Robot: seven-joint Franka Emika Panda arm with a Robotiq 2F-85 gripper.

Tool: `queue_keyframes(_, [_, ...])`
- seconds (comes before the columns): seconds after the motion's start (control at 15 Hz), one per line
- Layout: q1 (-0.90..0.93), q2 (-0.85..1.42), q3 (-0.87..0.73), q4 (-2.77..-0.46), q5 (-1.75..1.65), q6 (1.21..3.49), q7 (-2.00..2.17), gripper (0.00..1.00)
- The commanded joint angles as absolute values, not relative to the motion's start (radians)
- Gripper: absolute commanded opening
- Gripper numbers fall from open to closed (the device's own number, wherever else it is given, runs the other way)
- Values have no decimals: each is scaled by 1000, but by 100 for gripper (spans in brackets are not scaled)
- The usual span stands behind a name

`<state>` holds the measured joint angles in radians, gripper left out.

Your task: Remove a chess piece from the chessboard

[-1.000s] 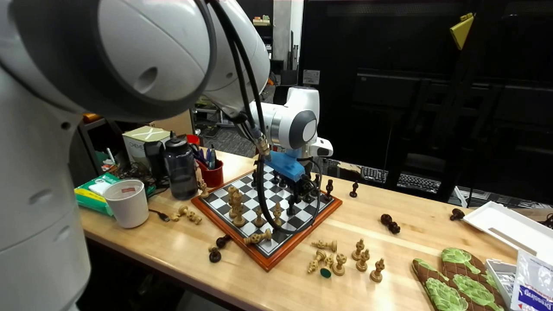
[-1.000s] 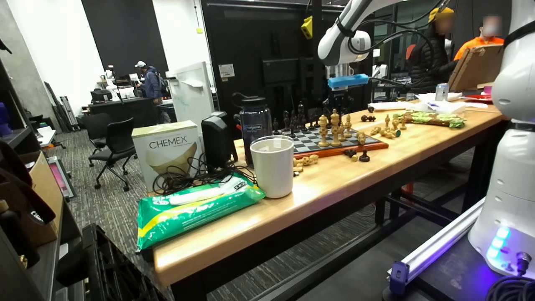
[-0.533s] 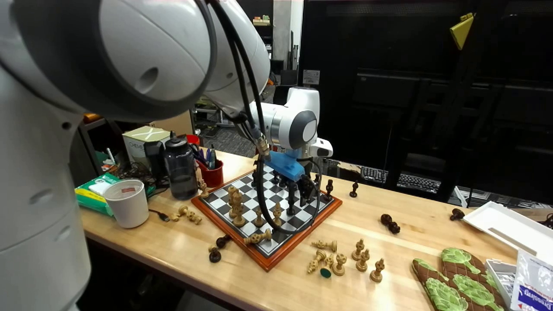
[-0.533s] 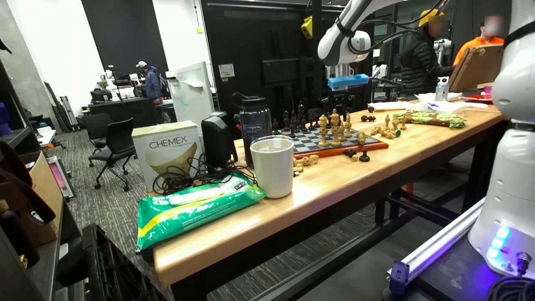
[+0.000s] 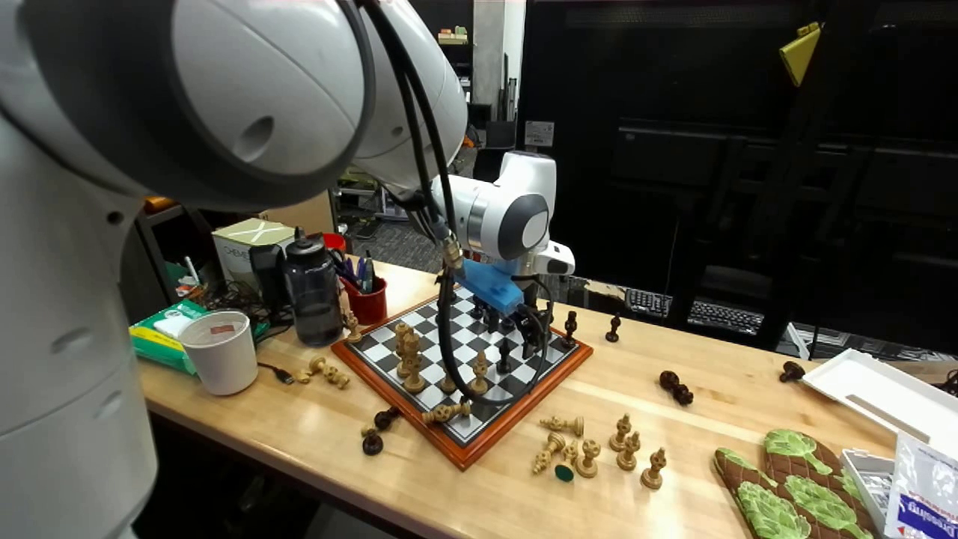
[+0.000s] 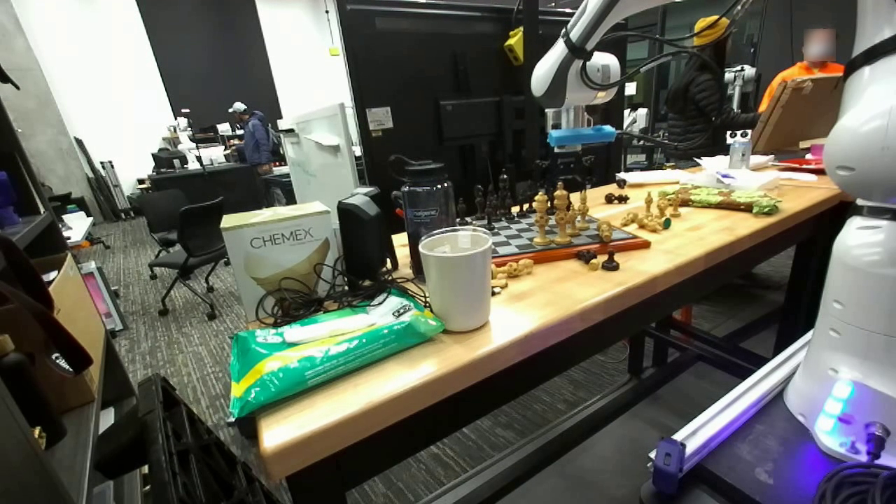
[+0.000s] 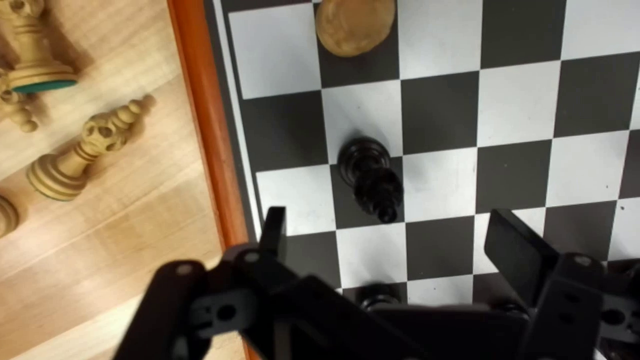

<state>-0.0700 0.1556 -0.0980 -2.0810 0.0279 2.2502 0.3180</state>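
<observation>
Claw [image 7: 392, 232]: we observed it released, jaws spread wide | Contact: fingertips [image 7: 273, 231] stood apart from the dark chess piece [image 7: 372, 175] | Piece: stood upright on the chessboard [image 7: 440, 115]

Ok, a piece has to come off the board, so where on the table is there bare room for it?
In an exterior view, the table looks bare between the white tray, quilted cloth and upright pale pieces. Another patch lies between the white cup and the dark pieces beside the chessboard. It's crowded where the toppled pale pieces cluster.
</observation>
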Motion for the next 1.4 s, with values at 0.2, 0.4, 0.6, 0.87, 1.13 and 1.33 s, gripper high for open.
queue_keyframes(0.2, [-70,134,-95,-2099,60,2240,301,100])
queue_keyframes(0.4, [-68,128,-95,-2108,57,2241,307,100])
queue_keyframes(0.6, [-67,123,-95,-2120,55,2241,309,100])
queue_keyframes(0.87, [-66,127,-95,-2120,51,2239,308,68])
queue_keyframes(1.13, [-64,133,-93,-2111,49,2232,306,36])
queue_keyframes(1.33, [-59,136,-91,-2103,35,2222,314,13])
